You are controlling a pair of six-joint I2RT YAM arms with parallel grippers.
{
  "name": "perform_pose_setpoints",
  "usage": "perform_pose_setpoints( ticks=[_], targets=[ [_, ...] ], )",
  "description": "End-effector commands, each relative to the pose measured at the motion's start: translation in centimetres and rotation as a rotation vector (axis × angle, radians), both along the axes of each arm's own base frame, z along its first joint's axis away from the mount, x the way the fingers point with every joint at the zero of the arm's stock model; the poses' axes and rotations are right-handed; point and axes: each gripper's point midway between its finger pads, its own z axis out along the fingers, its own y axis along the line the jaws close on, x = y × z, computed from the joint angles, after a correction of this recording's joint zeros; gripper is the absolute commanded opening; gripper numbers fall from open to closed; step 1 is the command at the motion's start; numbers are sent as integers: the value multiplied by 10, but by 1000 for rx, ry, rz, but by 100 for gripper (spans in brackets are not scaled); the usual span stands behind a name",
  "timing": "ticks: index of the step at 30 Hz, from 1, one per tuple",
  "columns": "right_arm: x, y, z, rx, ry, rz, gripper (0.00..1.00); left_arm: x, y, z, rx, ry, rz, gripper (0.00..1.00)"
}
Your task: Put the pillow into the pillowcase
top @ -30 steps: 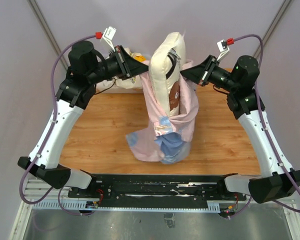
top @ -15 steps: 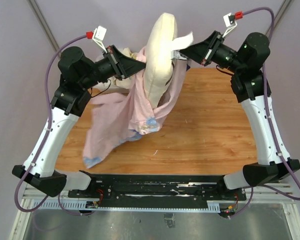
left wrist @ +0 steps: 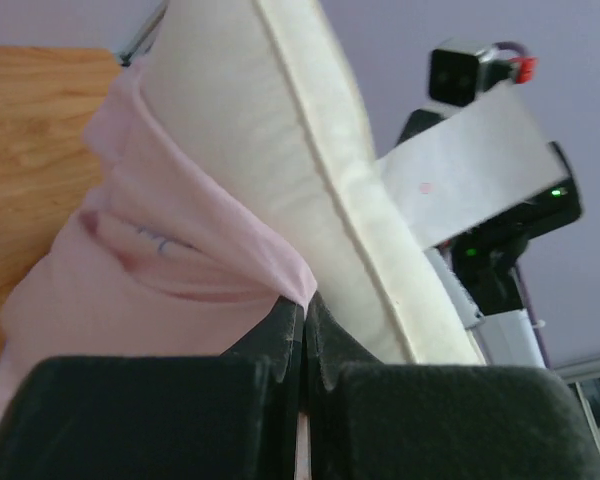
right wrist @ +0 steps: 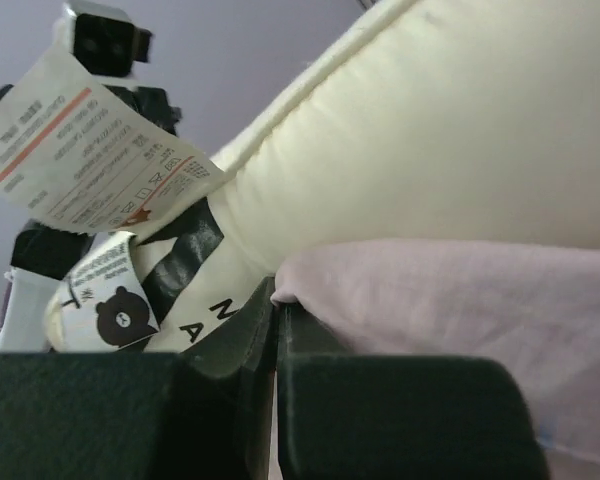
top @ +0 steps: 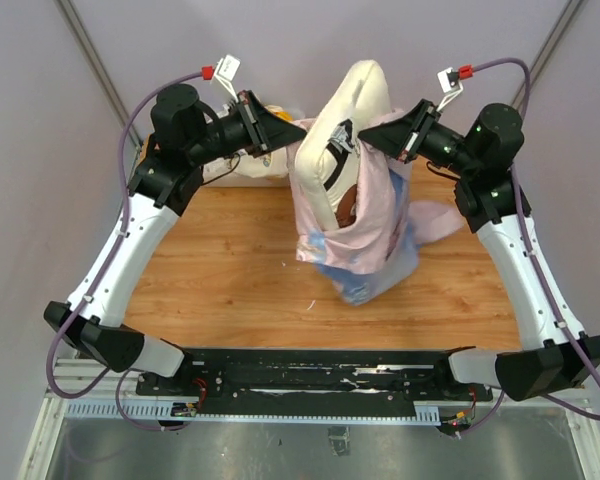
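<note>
Top view: the pillow point(top: 358, 105) stands upright, long axis vertical, its upper half clear of the pillowcase point(top: 365, 230). It sits between the left gripper point(top: 300, 128) and the right gripper point(top: 362, 132), each equally near.

Left wrist: fingers pinched tight on the pillowcase point(left wrist: 160, 280) edge, touching the pillow point(left wrist: 280, 130).

Right wrist: fingers likewise clamped on the pillowcase point(right wrist: 430, 290).

Half a second ago the pillowcase flared leftward; now it hangs beneath.

Left arm point(top: 120, 250) and right arm point(top: 525, 268): white shell links, black joint housings, black bases. A purple cable point(top: 500, 61) runs along each one, ending in a red plug point(top: 208, 72) with a white tag. Small green lights point(top: 477, 130) on the right arm's far joints. On the left gripper point(left wrist: 302, 315), fingers point(left wrist: 270, 350) matte black, wedge-shaped, inner faces notched.
</note>
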Motion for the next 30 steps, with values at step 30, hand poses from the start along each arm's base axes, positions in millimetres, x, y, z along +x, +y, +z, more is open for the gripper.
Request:
perform_pose_setpoints(
  ticks=[30],
  targets=[
    [-7,-9,4,-31,-87,-30,1,-43,12,76,-190,-209,-76,0]
  ],
)
